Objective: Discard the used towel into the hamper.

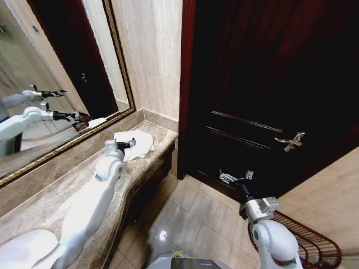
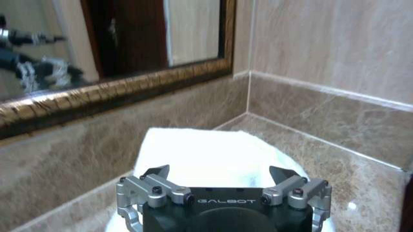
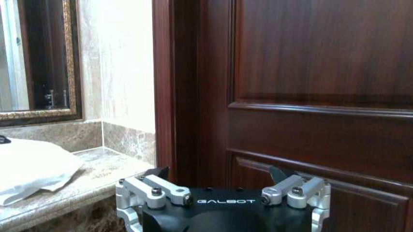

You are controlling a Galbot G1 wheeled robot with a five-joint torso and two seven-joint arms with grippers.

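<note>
The used towel [image 1: 139, 143] is white and lies crumpled at the far end of the marble counter [image 1: 50, 202], near the corner. My left gripper [image 1: 127, 144] hovers at its near edge. In the left wrist view that gripper [image 2: 219, 172] is open, and the towel [image 2: 206, 152] lies just beyond its fingertips with nothing between them. My right gripper [image 1: 235, 177] hangs open in front of the dark door, off the counter; the right wrist view shows it [image 3: 219, 172] empty, with the towel [image 3: 32, 166] to one side. The hamper [image 1: 317, 246], a dark reddish wire basket, stands on the floor beside my right arm.
A gold-framed mirror [image 1: 50, 84] runs along the wall behind the counter. A dark wooden door [image 1: 269, 84] with a metal lever handle [image 1: 290, 141] closes off the far side. Glossy tiled floor [image 1: 185, 218] lies between the counter edge and the hamper.
</note>
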